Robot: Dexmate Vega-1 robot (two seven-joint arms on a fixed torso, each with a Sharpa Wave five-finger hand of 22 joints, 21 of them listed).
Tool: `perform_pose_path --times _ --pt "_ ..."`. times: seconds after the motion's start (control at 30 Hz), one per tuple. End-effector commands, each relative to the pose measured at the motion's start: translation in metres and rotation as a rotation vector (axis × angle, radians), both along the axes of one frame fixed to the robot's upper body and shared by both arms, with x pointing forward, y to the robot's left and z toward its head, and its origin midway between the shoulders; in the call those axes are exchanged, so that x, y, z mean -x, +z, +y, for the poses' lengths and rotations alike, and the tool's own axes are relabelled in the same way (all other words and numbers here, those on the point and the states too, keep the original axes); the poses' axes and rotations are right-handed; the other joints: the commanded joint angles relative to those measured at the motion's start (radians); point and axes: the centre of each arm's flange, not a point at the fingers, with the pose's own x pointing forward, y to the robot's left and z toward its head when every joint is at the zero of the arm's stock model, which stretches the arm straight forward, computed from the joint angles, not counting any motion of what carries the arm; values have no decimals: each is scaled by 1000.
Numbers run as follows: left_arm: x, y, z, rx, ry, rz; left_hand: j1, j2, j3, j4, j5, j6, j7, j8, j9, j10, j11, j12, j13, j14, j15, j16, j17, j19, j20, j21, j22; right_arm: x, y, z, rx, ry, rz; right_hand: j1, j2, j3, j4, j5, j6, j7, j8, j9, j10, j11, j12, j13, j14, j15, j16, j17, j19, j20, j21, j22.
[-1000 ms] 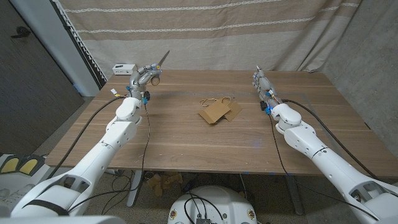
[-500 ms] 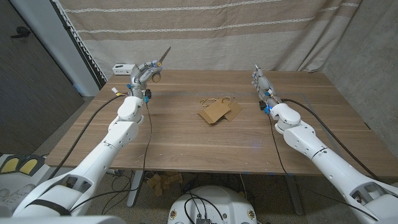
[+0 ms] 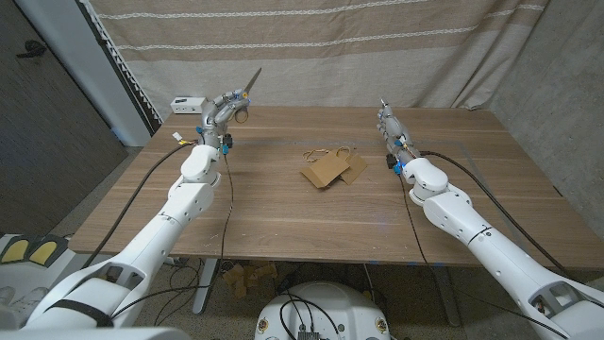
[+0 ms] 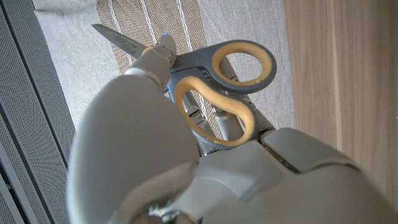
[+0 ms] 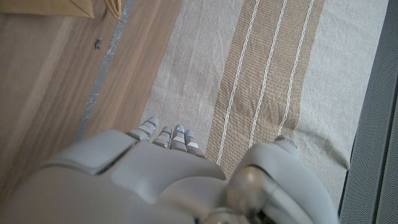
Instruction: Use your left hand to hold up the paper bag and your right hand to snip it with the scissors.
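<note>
Head view: scissors [image 3: 242, 92] held in left robot hand [image 3: 219, 113], raised at table's [image 3: 283, 217] far left corner, blades aimed up toward curtain. Paper bag [image 3: 324, 171] lies flat mid-table. Right robot hand [image 3: 389, 123] empty, fingers straight, close together.

Table [image 3: 283, 217]: before us, running back to a curtain [image 3: 330, 47] that hangs behind its far edge.
Paper bag [image 3: 326, 171]: we see it lying on the table near the middle, between the two arms, apart from both hands.
Left hand [image 3: 220, 113]: raised over the table's far left corner, left of the bag.
Scissors [image 3: 243, 98]: in our left hand, blade tip pointing up and back toward the curtain.
Right hand [image 3: 390, 125]: over the far right part of the table, right of the bag, fingers reaching toward the curtain.
Small box [image 3: 187, 103]: at the far left corner, just left of our left hand.
</note>
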Motion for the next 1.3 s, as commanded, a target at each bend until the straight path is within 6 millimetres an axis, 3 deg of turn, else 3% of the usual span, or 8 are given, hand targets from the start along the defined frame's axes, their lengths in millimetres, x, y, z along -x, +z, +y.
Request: perform_pose_path --times 0.03,0.33,1.2,1.3 --pt "-3 1 -15 -11 -69 -28 4 7 41 33 -2 27 26 -4 5 7 -4 5 3 179 -188 0 2 -7 -122 6 0 4 1 4 -4 17 -7 5 5 -3 -4 2 -8 1 2 5 -8 -4 6 3 2 -3 1 3 4 -1 4 4" --pt "-2 -6 -20 51 -203 -4 4 8 42 34 -3 37 25 -4 6 7 -3 2 1 180 -188 0 2 -9 -122 10 -2 11 -5 -4 -4 34 -23 6 6 -3 -4 2 -6 2 2 5 -4 -1 7 3 5 4 2 3 0 0 3 4" --pt "-8 -18 -52 152 -372 87 6 6 43 32 -3 24 24 -18 12 7 -2 -6 2 177 -188 -2 0 -16 -123 19 -13 25 -15 -16 -11 68 -50 12 13 0 -6 2 -7 13 2 6 -5 19 7 3 10 27 2 3 2 10 3 4" --pt "-8 -20 -54 145 -365 93 3 30 55 42 -1 17 3 -23 14 -4 -1 -10 6 175 -187 -3 0 -17 -118 16 -20 26 -15 -18 -8 67 -51 13 14 1 -6 1 -8 13 2 6 -5 19 7 3 9 27 2 3 2 10 3 4"
